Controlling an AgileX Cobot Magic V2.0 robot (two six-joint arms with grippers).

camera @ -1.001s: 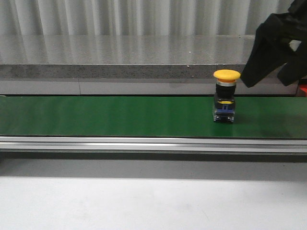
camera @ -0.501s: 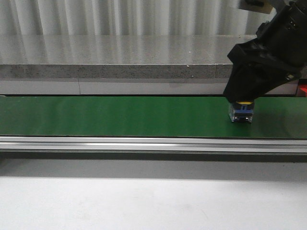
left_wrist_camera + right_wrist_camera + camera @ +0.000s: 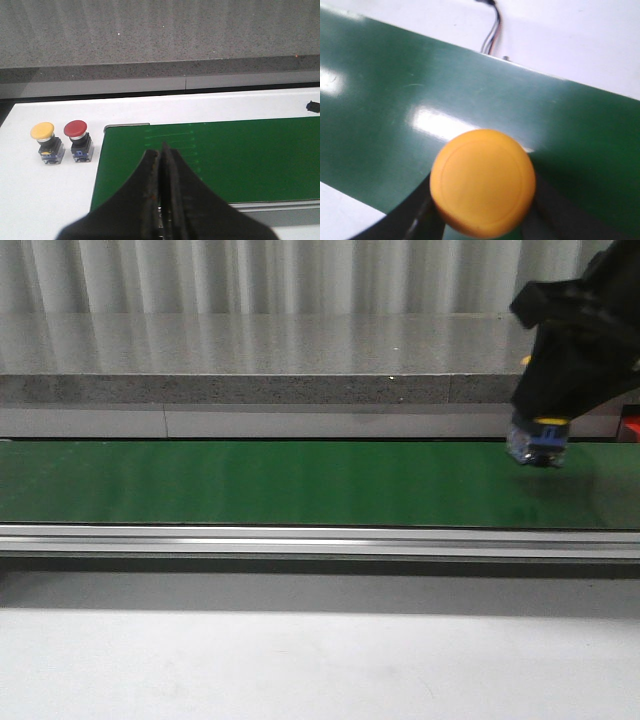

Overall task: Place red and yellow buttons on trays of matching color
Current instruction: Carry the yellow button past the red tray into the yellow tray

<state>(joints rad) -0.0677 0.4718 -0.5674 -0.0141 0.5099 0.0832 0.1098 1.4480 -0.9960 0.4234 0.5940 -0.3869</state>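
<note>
My right gripper (image 3: 541,425) is shut on a yellow button (image 3: 482,181) and holds it just above the right end of the green belt (image 3: 250,483). In the front view only the button's clear and blue base (image 3: 537,446) shows under the black fingers. In the right wrist view its yellow cap fills the space between the fingers. My left gripper (image 3: 162,165) is shut and empty over the belt's end (image 3: 225,155). A second yellow button (image 3: 46,142) and a red button (image 3: 79,140) stand upright side by side on the white table beside that end. No trays are in view.
A grey stone ledge (image 3: 250,360) runs behind the belt. An aluminium rail (image 3: 300,540) edges its front, with white table (image 3: 300,660) below. Wires (image 3: 492,30) lie on the white surface past the belt. A small black part (image 3: 313,106) lies on the table.
My right gripper came down over the yellow button standing on the belt, closed on it, then lifted it and carried it to the right.
</note>
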